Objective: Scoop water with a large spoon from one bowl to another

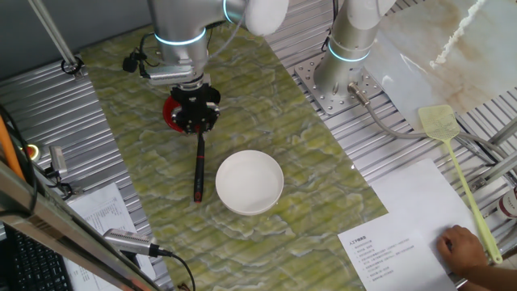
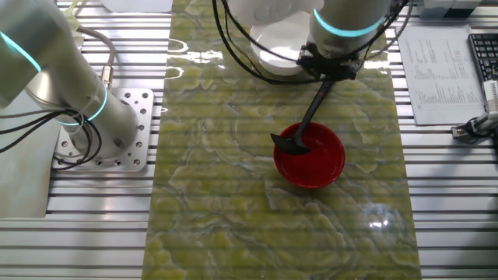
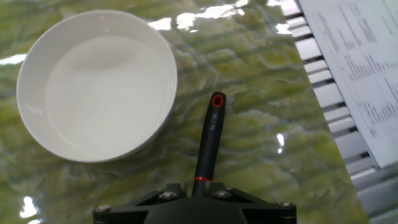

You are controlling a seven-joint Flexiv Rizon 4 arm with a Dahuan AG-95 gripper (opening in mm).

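My gripper [image 1: 196,113] is shut on the large spoon, a black ladle, and hangs over the red bowl [image 2: 310,155]. The ladle's round head [image 2: 289,142] sits tilted inside that bowl at its left side. Its long handle [image 1: 199,162] runs out past the fingers to a red tip [image 3: 217,101]. In the hand view my gripper [image 3: 194,186] clamps the handle [image 3: 208,140] at the bottom edge. The white bowl [image 1: 250,182] stands just beside the handle's tip [image 3: 96,84]. Water is too clear to make out for certain in either bowl.
A second arm's base [image 1: 347,48] is bolted at the mat's far side. A yellow-green fly swatter [image 1: 440,121] lies on the right. A printed sheet [image 1: 404,242] with a person's hand [image 1: 464,246] is at the front right. Another sheet [image 2: 436,70] lies by a keyboard [image 2: 486,54].
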